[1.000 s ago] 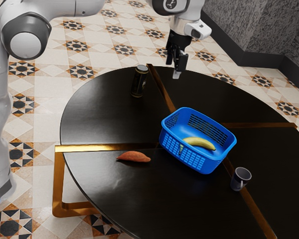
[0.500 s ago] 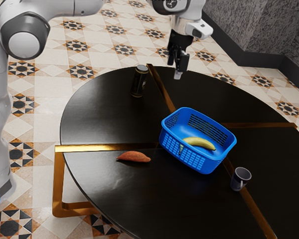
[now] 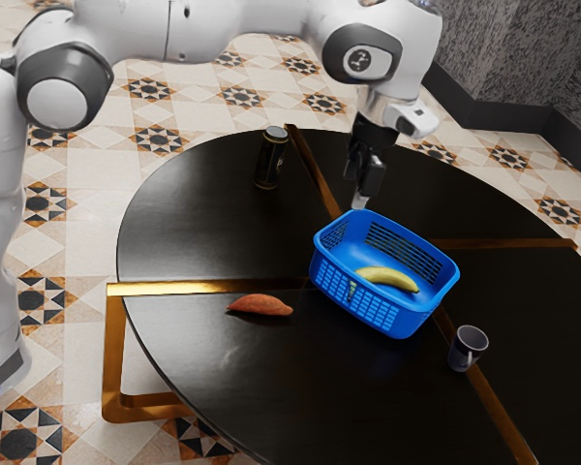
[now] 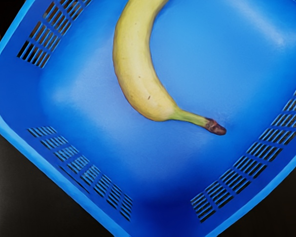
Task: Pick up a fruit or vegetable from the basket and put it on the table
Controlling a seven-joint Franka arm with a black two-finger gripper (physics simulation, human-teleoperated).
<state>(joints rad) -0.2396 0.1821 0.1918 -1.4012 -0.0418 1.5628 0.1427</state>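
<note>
Because the whole yellow banana with its dark-tipped stem [image 3: 388, 280] lies loose on the floor of the open blue plastic basket [image 3: 370, 311], it has to be reached from above; the slotted walls fence it in on every side. The black hand [image 3: 359, 201] hangs pointing down by the basket's far rim in the exterior view, a posture that suits a descent over that rim. Whether it is clenched or released I cannot tell, but nothing is seen in its grasp.

The banana rests on its side, its curve flat to the basket floor, so it should sit steadily. Bare floor around the thick middle leaves room to go down on either flank, and a hold there, across the curve, would probably balance best; one near the thin stem might let it swing.

The step in hand looks to be the approach, with lift and placing all to come. What calls for care is the rim: a low or slanted entry could knock it and drag the light-looking basket along.

On the round black surface [image 3: 198, 228], a reddish-orange sweet potato [image 3: 260, 305] lies outside the basket, so it is no candidate for this pick. The tall black can [image 3: 270, 159] and the small grey mug [image 3: 468, 349] stand upright, apart from the basket, leaving bare places for setting the fruit down.
</note>
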